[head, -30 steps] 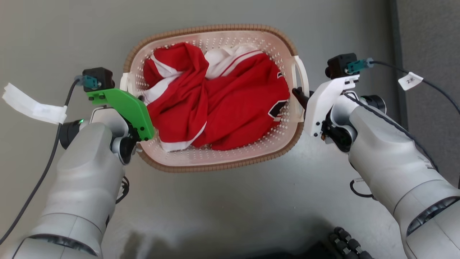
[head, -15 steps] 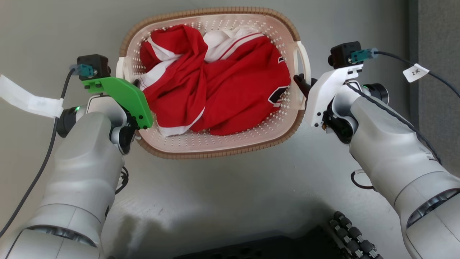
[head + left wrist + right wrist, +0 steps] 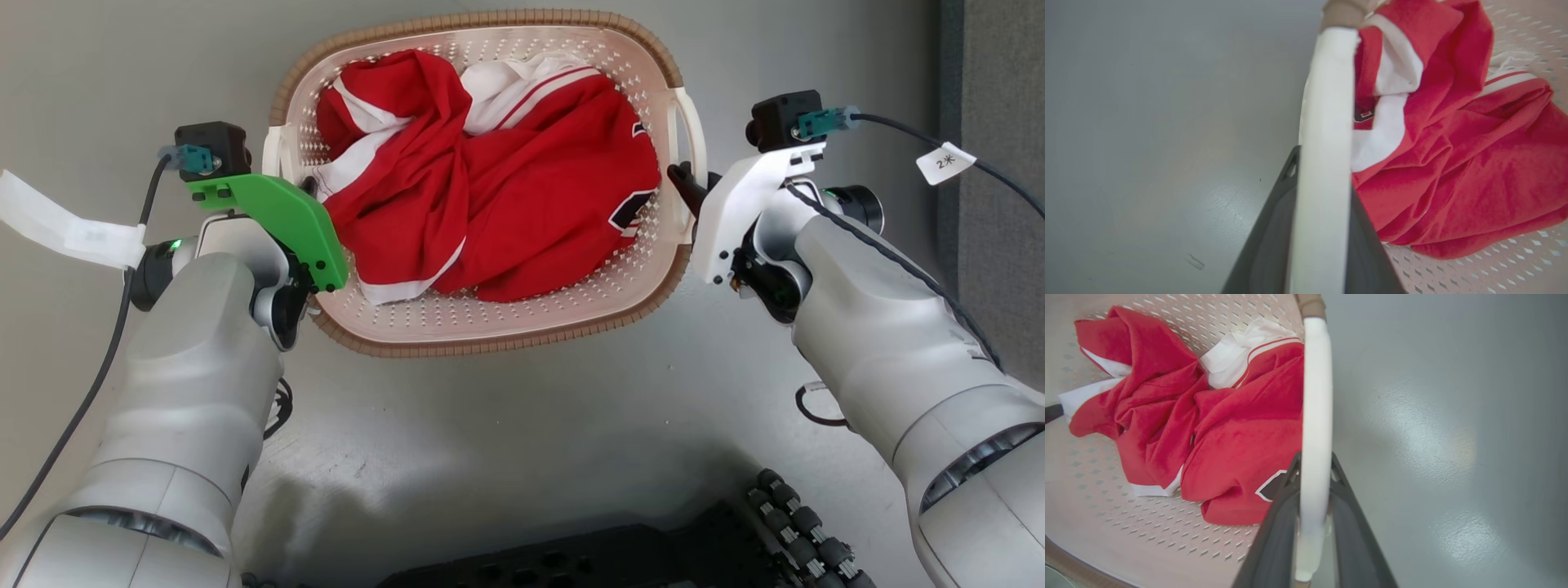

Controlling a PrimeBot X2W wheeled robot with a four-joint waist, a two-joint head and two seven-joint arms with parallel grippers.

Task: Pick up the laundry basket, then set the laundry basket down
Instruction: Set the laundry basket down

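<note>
Cream perforated laundry basket (image 3: 506, 317), brown-rimmed; left gripper (image 3: 1323, 171) and right gripper (image 3: 1314, 457) clench its handles (image 3: 1316, 375).

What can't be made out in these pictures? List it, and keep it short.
- Head view: the left gripper's fingertips, hidden behind its green bracket.
- Head view: whether the basket is off the floor; its own body hides its underside.
- Head and right wrist views: the emblem on the red shirt, cut short by folds.
- Head view: the black ridged thing, cut off by the bottom edge.
</note>
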